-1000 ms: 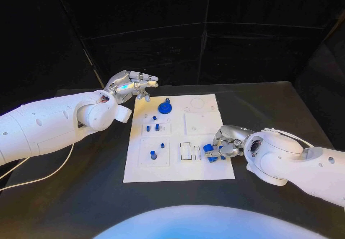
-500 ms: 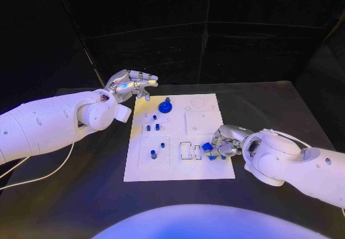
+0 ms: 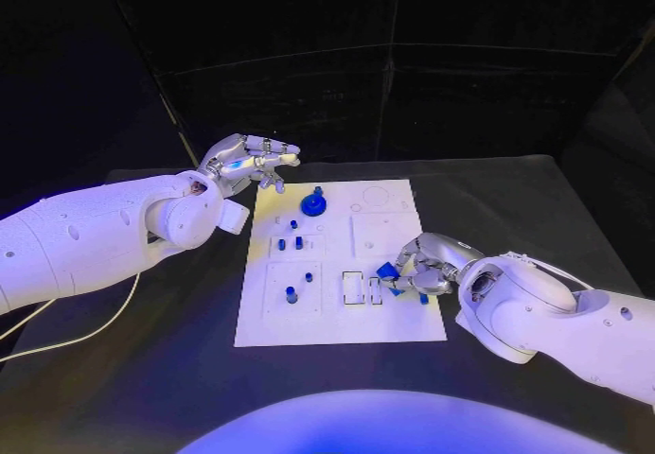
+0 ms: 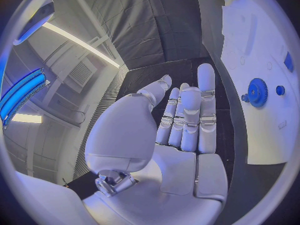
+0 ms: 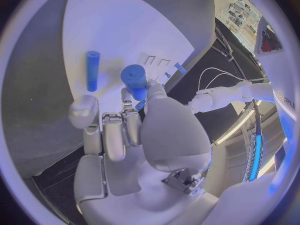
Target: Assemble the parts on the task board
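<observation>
- right robot hand (image 3: 420, 268) sits over the right edge of the task board (image 3: 342, 322), pinching a blue cylindrical part (image 5: 135, 80) between thumb and fingers, close to the rectangular slots (image 3: 363, 287).
- a second blue cylinder (image 5: 92, 70) lies on the board just beside that hand.
- left robot hand (image 3: 250, 159) hovers off the board's far left corner, fingers loosely apart and holding nothing.
- blue gear (image 3: 314, 202) stands near the board's far edge; small blue pegs (image 3: 290, 243) stand in the left panels.
- the board lies on the black table (image 3: 164, 369).

task board (image 4: 265, 110) cut off at circle's rim, small board parts (image 3: 290, 244) too tiny to identify (shapes unclear)
</observation>
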`<state>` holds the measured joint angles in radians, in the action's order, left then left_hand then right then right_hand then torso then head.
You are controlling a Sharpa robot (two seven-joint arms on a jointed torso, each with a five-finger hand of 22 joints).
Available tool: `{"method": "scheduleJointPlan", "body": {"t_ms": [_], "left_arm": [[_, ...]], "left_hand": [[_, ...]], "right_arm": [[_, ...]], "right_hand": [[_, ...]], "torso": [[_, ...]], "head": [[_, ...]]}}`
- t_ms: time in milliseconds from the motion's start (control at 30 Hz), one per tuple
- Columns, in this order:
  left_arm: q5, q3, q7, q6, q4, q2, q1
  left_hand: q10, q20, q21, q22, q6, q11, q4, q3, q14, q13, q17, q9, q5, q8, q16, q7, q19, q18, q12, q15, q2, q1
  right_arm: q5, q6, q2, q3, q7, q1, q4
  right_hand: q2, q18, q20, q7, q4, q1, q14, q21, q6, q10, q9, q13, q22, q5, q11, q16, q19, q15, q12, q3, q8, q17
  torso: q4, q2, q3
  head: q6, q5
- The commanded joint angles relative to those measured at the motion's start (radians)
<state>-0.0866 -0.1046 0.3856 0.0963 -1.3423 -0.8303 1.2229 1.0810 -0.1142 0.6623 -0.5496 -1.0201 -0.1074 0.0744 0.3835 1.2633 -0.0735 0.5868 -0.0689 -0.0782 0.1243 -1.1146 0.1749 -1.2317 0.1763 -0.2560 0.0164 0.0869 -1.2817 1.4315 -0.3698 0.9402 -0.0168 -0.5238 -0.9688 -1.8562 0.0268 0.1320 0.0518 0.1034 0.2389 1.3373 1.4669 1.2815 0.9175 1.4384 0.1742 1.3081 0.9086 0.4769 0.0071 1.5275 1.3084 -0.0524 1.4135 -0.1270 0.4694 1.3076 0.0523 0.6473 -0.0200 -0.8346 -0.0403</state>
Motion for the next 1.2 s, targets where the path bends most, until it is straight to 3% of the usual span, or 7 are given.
{"method": "scheduleJointPlan", "body": {"t_ms": [33, 200, 400, 800, 1033, 1200], "left_arm": [[0.003, 0.001, 0.001, -0.016, -0.003, 0.002, 0.001], [0.003, 0.001, 0.0, -0.016, -0.003, 0.003, 0.001], [0.003, 0.001, 0.0, -0.017, -0.003, 0.004, 0.001], [0.003, 0.001, -0.001, -0.018, -0.003, 0.007, 0.001], [0.003, 0.001, -0.001, -0.018, -0.003, 0.007, 0.002], [0.003, 0.001, -0.002, -0.019, -0.003, 0.007, 0.002]], "left_hand": [[-0.008, -0.002, -0.004, 0.002, 0.004, 0.002, 0.0, -0.006, -0.008, -0.001, -0.002, 0.001, 0.002, 0.005, 0.005, 0.003, 0.008, 0.006, -0.007, 0.002, -0.008, 0.001], [-0.008, -0.002, -0.004, 0.002, 0.004, 0.002, 0.0, -0.006, -0.008, -0.001, -0.002, 0.001, 0.002, 0.005, 0.005, 0.003, 0.008, 0.006, -0.007, 0.002, -0.008, 0.001], [-0.008, -0.002, -0.004, 0.002, 0.004, 0.002, 0.0, -0.006, -0.008, -0.001, -0.002, 0.001, 0.002, 0.005, 0.005, 0.003, 0.008, 0.006, -0.007, 0.002, -0.008, 0.001], [-0.008, -0.002, -0.004, 0.002, 0.004, 0.002, 0.0, -0.006, -0.008, -0.001, -0.002, 0.001, 0.002, 0.005, 0.005, 0.003, 0.008, 0.006, -0.007, 0.002, -0.008, 0.001], [-0.008, -0.002, -0.004, 0.002, 0.004, 0.002, 0.0, -0.006, -0.008, -0.001, -0.002, 0.001, 0.002, 0.005, 0.005, 0.003, 0.008, 0.006, -0.007, 0.002, -0.008, 0.001], [-0.01, -0.002, -0.006, 0.003, 0.006, 0.001, -0.001, -0.008, -0.01, -0.001, -0.004, 0.002, 0.002, 0.005, 0.005, 0.004, 0.009, 0.006, -0.008, 0.003, -0.008, 0.003]], "right_arm": [[-0.033, -0.092, -0.01, 0.001, 0.034, -0.002, -0.01], [-0.044, -0.086, -0.03, 0.001, 0.035, -0.002, -0.009], [-0.061, -0.019, -0.063, 0.001, 0.018, -0.002, 0.006], [-0.08, 0.067, -0.115, 0.001, 0.004, -0.002, 0.038], [-0.076, 0.057, -0.129, 0.001, -0.017, -0.002, 0.051], [-0.07, 0.025, -0.134, 0.001, -0.02, -0.002, 0.06]], "right_hand": [[0.012, -0.018, -0.002, -0.017, 0.001, -0.002, 0.084, 0.006, 0.023, 0.007, 0.01, 0.038, 0.001, 0.005, 0.001, 0.002, 0.003, -0.007, 0.003, -0.006, 0.014, 0.163], [0.012, -0.018, -0.003, -0.019, 0.006, -0.009, 0.084, 0.007, 0.029, 0.009, 0.011, 0.041, 0.002, 0.009, -0.001, 0.002, 0.003, -0.008, 0.004, -0.011, 0.015, 0.164], [0.009, -0.018, -0.004, -0.021, 0.026, -0.032, 0.084, 0.007, 0.038, 0.011, 0.012, 0.041, 0.002, -0.017, -0.003, 0.001, 0.003, -0.01, 0.001, -0.03, 0.017, 0.162], [0.029, -0.018, -0.019, -0.051, 0.047, -0.048, 0.085, 0.009, 0.102, 0.021, 0.033, 0.052, 0.008, -0.038, -0.027, 0.003, 0.005, -0.028, 0.001, -0.048, 0.056, 0.168], [0.031, -0.019, -0.024, -0.057, 0.049, -0.059, 0.085, 0.009, 0.114, 0.025, 0.039, 0.055, 0.01, -0.044, -0.033, 0.003, 0.007, -0.034, 0.001, -0.058, 0.066, 0.167], [0.022, -0.019, -0.025, -0.051, 0.05, -0.078, 0.082, 0.005, 0.095, 0.016, 0.038, 0.042, 0.003, -0.057, -0.029, -0.002, 0.003, -0.033, -0.013, -0.077, 0.06, 0.156]], "torso": [[-0.0039, 0.002, 0.0002], [-0.001, 0.002, -0.0002], [-0.0001, 0.001, 0.0003], [-0.0018, 0.003, 0.0001], [0.001, 0.001, -0.0001], [-0.0001, 0.001, 0.0005]], "head": [[0.002, 0.0], [0.001, -0.007], [-0.001, -0.011], [0.0, -0.015], [-0.003, -0.019], [-0.002, -0.018]]}}
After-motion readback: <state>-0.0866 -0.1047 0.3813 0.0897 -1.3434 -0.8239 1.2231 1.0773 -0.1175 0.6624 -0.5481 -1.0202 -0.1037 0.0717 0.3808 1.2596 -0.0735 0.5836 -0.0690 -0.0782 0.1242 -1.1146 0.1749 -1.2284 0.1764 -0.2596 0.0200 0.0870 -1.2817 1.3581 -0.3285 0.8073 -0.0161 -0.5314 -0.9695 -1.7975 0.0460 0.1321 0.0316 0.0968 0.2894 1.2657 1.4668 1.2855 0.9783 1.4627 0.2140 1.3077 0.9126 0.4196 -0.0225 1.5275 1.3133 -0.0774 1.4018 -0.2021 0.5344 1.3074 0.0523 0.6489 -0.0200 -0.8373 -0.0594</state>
